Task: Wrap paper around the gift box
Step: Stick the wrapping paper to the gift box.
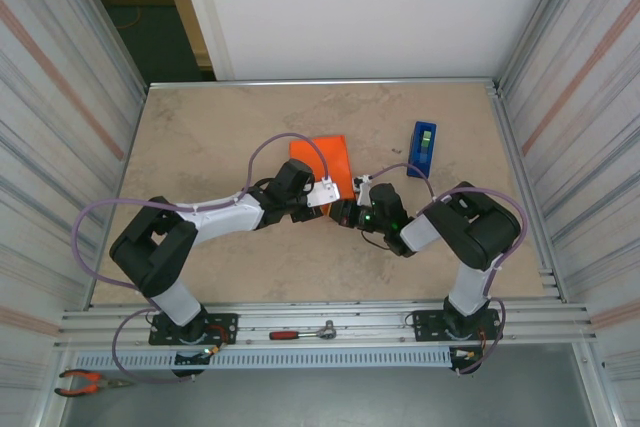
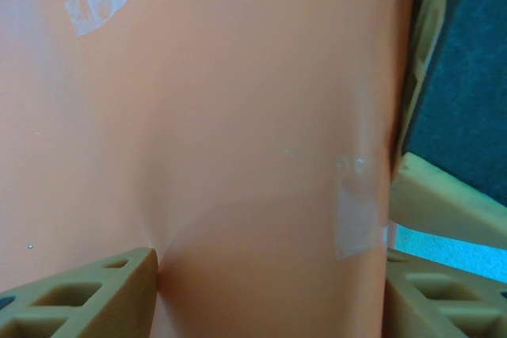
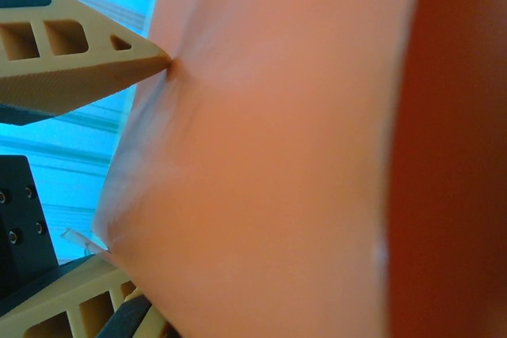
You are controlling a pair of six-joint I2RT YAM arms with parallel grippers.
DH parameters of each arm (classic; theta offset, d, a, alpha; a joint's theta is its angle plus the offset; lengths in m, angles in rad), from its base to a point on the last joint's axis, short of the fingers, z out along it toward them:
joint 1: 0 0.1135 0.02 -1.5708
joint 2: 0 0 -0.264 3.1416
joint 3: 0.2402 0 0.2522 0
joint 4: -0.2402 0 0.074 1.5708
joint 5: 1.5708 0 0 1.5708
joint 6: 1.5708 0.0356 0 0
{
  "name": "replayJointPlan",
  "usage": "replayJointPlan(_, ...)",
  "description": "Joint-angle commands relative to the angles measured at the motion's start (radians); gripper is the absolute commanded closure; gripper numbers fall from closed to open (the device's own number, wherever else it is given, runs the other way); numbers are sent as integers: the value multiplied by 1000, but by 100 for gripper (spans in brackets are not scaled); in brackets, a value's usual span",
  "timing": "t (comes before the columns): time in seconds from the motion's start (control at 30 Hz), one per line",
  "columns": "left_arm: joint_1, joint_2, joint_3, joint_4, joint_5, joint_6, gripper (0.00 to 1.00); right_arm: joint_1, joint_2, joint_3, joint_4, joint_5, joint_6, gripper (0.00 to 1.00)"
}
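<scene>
The gift box (image 1: 325, 159) shows as a bright orange parcel wrapped in the paper (image 2: 238, 116), lying mid-table. My left gripper (image 1: 316, 185) reaches it from the near left. In the left wrist view this gripper (image 2: 271, 268) is shut on the parcel, and its left finger (image 2: 87, 298) dents the paper. Clear tape strips (image 2: 356, 211) hold the paper's seams. My right gripper (image 1: 350, 210) is at the parcel's near right corner, shut, its fingers hidden behind the paper (image 3: 277, 156). The left gripper's tan fingers (image 3: 87, 61) show in the right wrist view.
A blue tape dispenser (image 1: 423, 149) stands upright to the right of the parcel. A red-handled tool (image 1: 300, 332) lies on the front rail and pliers (image 1: 90, 382) at the near left. Corrugated walls close both sides of the table (image 1: 200, 137).
</scene>
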Motion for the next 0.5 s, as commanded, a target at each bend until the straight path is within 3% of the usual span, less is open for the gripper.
replayJointPlan(0.0, -9, 14, -31, -81, 21, -1, 37, -19, 7, 23, 39, -5, 19, 100)
replayJointPlan(0.47, -9, 14, -30, -84, 24, -2, 37, 15, -63, -78, 5, 14, -9, 100)
